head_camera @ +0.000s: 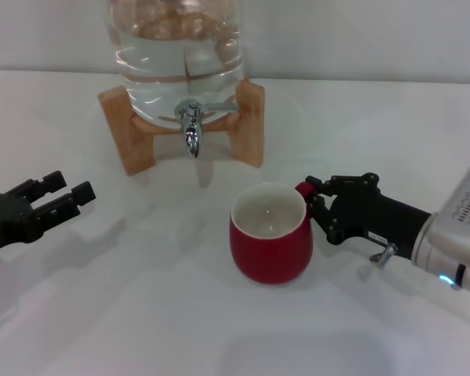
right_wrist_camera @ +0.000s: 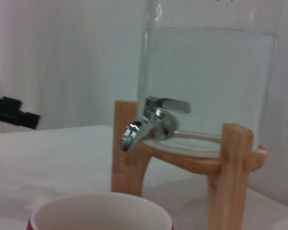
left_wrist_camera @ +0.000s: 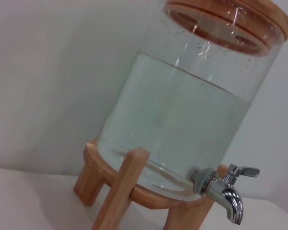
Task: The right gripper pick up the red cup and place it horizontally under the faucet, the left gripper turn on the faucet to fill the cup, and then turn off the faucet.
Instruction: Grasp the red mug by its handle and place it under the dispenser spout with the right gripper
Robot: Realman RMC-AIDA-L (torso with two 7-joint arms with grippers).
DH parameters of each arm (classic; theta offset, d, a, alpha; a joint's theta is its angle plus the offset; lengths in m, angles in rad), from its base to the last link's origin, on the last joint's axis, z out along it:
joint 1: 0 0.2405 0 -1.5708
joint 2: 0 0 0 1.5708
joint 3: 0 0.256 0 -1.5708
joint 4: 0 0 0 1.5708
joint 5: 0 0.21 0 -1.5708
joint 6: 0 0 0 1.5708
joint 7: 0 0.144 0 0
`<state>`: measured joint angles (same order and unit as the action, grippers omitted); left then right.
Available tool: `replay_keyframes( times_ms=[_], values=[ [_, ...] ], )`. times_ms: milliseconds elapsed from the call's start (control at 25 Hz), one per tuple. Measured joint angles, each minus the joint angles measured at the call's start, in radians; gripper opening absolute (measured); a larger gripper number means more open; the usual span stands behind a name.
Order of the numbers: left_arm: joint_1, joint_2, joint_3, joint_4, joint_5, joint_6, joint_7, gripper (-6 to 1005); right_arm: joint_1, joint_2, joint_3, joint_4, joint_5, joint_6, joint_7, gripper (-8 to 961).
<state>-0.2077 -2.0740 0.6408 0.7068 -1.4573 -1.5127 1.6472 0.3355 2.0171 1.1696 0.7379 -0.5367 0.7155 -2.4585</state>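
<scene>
Both right pincer (head_camera: 312, 205) fingers at red cup (head_camera: 271, 243) handle.

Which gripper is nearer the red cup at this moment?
Right. The right gripper is at the red cup, its fingers around the handle. The left gripper hangs well off to the cup's left, apart from it.

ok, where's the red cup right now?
In the head view the red cup is held upright just above the table, in front of the faucet and toward the robot's right, with the right gripper at its handle.

Red cup (head_camera: 271, 244) before faucet (head_camera: 191, 129)
</scene>
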Motion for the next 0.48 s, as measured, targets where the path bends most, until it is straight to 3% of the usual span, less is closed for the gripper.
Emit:
replay_keyframes(
  times_ms=[480],
  values=[
    [-0.015,0.001,0.0,0.0,0.009,0.005,-0.002,816,0.09,0.003,-0.054,0.009,0.032,-0.174,0.045,119]
  ],
)
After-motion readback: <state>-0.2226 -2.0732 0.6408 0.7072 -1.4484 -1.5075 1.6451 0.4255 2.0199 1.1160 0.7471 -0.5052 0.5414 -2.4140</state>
